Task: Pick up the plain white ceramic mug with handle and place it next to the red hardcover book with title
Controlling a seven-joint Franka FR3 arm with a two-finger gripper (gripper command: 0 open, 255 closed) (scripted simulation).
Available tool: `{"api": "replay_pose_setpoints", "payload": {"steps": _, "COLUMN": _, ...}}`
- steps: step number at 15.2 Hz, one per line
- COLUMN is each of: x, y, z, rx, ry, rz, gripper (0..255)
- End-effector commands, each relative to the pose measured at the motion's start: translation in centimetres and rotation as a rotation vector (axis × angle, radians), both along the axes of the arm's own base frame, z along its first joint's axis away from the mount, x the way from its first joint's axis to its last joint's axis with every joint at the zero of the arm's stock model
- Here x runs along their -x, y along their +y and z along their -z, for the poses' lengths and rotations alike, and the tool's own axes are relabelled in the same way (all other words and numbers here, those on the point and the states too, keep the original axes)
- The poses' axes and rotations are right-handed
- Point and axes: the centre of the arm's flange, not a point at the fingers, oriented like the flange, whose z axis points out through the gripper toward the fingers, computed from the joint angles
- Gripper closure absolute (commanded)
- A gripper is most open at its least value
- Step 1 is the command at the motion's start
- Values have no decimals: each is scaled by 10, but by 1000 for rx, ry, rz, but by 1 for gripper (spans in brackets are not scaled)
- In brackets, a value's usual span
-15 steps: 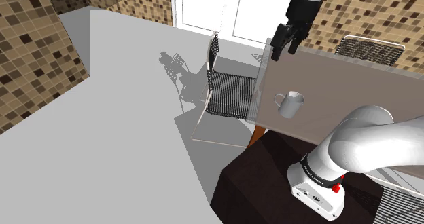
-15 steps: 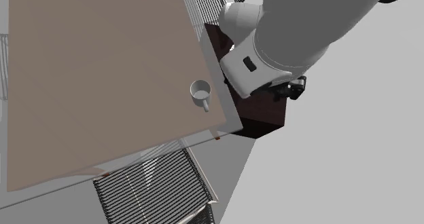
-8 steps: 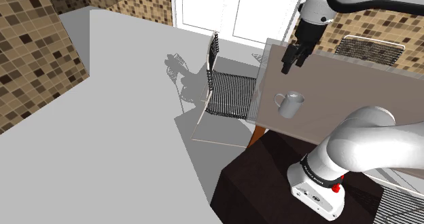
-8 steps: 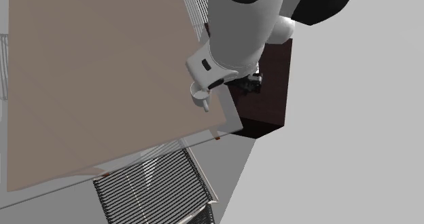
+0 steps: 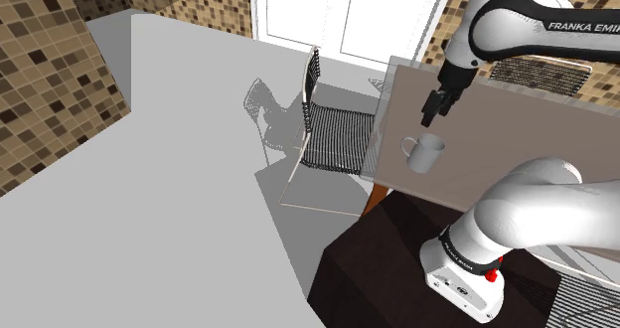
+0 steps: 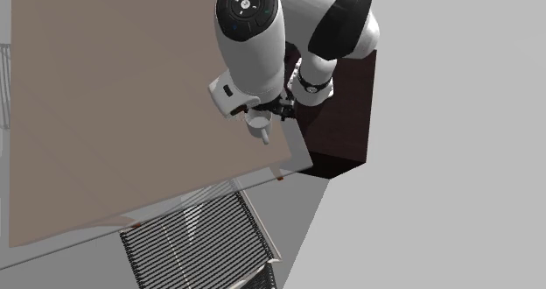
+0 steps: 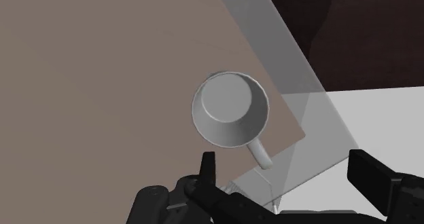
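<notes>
Pincer (image 5: 434, 107) dropping in on the mug (image 5: 427, 155), spread wide and holding nothing.
We've watched it swing down from high up to just above the mug within the last second, so we reckon the grab is next. Mug sits upright right under the pincer near the desk (image 5: 537, 127) corner: plain greyish-white, empty, handle poking toward the edge.

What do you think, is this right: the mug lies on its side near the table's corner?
Not quite. The mug stands upright, mouth up, near the table's corner; the wrist view looks straight down into it.
</notes>
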Motion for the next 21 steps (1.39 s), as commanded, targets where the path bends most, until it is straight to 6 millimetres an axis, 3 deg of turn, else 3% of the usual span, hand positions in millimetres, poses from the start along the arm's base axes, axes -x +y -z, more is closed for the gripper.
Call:
{"api": "replay_pose_setpoints", "payload": {"steps": 1, "x": 6, "y": -20, "z": 18, "rx": 1, "ry": 3, "rz": -5, "gripper": 0}}
{"api": "replay_pose_setpoints", "payload": {"steps": 6, "x": 18, "y": -65, "z": 62, "rx": 3, "ry": 12, "rz": -12, "gripper": 0}}
{"api": "replay_pose_setpoints", "payload": {"steps": 14, "x": 21, "y": -64, "z": 101, "rx": 3, "ry": 12, "rz": -12, "gripper": 0}}
{"api": "replay_pose_setpoints", "payload": {"steps": 21, "x": 21, "y": -64, "z": 101, "rx": 3, "ry": 12, "rz": -12, "gripper": 0}}
